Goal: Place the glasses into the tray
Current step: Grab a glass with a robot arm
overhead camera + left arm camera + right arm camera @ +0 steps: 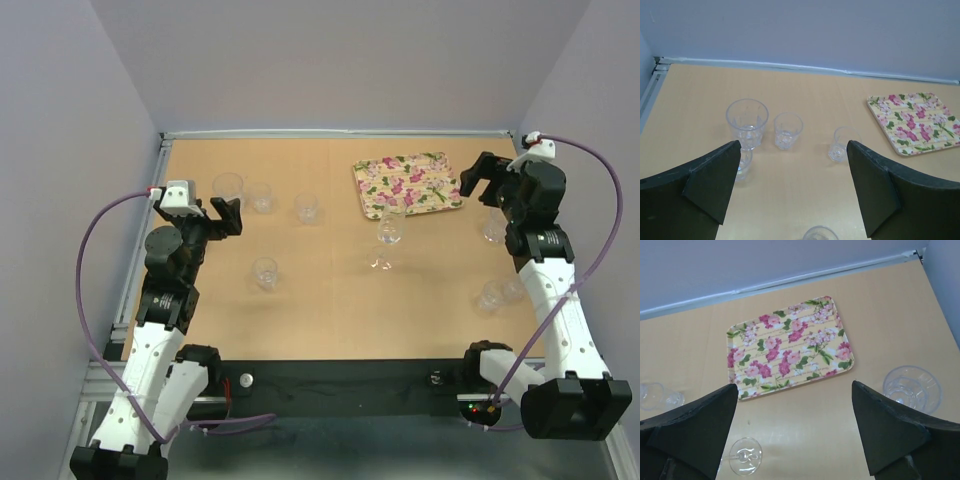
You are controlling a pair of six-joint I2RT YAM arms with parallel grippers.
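Glasses [264,271] stand scattered across the table [330,300], none in the flowered tray [407,184]. The left gripper [225,212] and right gripper [478,178] hover spread, empty. The stemmed glass [389,232] looks tippy; a glancing finger could topple it.

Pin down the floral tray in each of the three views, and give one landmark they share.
Top external: the tray lies right of centre, near the far edge.
Left wrist: the tray sits at the right edge, slightly cropped.
Right wrist: the tray is whole, centre, upper half.
Shared landmark: the pale strip along the far edge of the table, beyond the tray.
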